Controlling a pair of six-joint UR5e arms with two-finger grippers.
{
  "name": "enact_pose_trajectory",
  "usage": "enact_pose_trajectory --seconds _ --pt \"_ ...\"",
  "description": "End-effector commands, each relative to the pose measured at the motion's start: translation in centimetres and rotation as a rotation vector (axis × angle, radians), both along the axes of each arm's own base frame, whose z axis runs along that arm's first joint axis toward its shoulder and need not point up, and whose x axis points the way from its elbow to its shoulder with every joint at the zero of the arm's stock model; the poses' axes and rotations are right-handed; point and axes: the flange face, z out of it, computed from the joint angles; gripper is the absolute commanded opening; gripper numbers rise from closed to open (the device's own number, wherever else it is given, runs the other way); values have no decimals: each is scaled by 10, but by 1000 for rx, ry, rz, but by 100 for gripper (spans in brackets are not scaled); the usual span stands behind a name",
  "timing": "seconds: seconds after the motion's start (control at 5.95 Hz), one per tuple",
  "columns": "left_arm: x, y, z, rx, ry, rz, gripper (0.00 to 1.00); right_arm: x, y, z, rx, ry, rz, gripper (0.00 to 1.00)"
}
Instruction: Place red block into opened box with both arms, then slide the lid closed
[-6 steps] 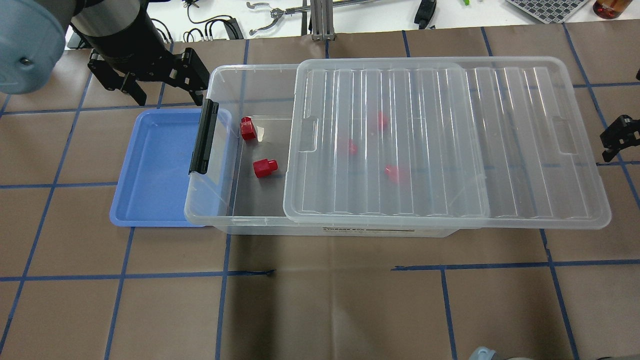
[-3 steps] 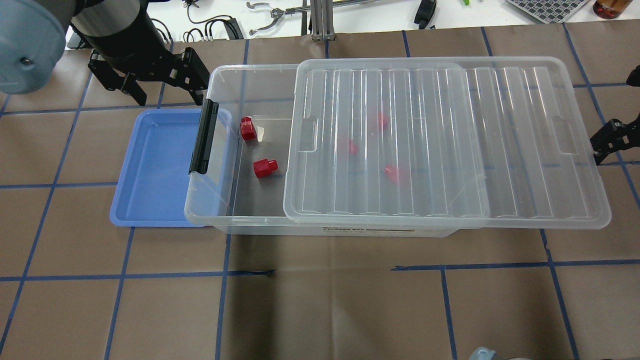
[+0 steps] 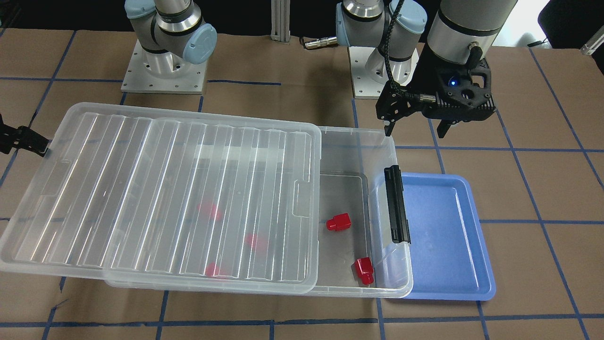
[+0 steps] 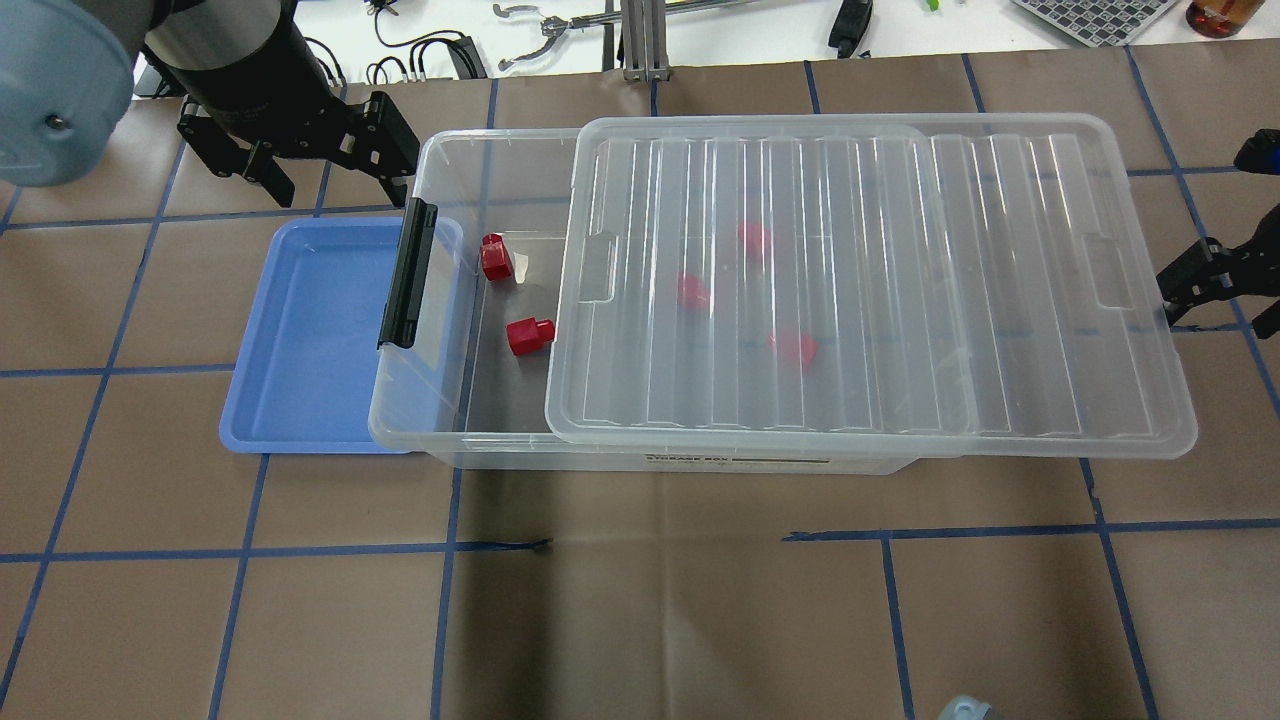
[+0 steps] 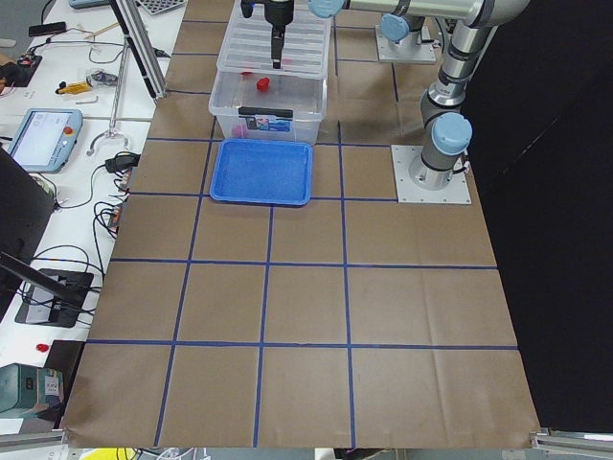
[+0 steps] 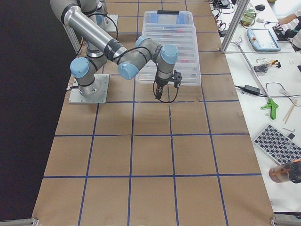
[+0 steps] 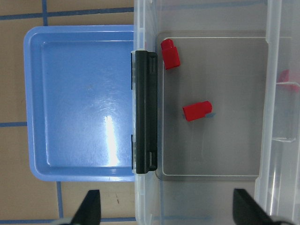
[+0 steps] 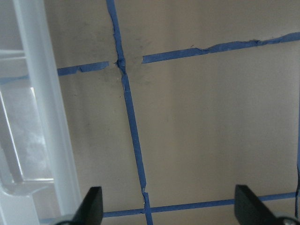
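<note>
The clear box (image 4: 432, 160) lies mid-table, its black latch (image 4: 408, 272) on the left end. The ribbed lid (image 4: 900, 300) covers most of it and overhangs the right end. Two red blocks (image 4: 495, 258) (image 4: 528, 335) lie in the uncovered left strip, and three more show blurred under the lid. My left gripper (image 4: 300, 165) hangs open behind the box's far left corner, holding nothing; its wrist view looks down on both uncovered red blocks (image 7: 170, 53) (image 7: 197, 111). My right gripper (image 4: 1225, 275) is open, one finger (image 4: 1180, 283) against the lid's right short edge (image 8: 42, 117).
A blue tray (image 4: 310, 330) with nothing in it sits flush against the box's latch end. Brown paper with blue tape lines covers the table (image 4: 640, 600). Tools and cables lie on a white bench (image 4: 560, 30) beyond the far edge. The arm bases (image 3: 163, 71) stand on the robot's side.
The right gripper has moved left against the lid's right edge, and the lid has slid a little left over the box. The left gripper and the blocks have stayed put.
</note>
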Motion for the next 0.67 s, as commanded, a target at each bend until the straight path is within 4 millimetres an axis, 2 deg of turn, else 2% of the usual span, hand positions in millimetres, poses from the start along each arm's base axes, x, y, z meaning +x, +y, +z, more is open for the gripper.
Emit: enact_pose_trajectory --seconds 0.0,0.34,0.5 --pt "0 0 0 0 0 0 98 11 4 0 -4 -6 12 100" --pt "0 0 0 0 2 0 98 32 -2 1 -3 -6 46 100" --pt "0 0 0 0 2 0 98 33 -2 0 -1 -7 48 100"
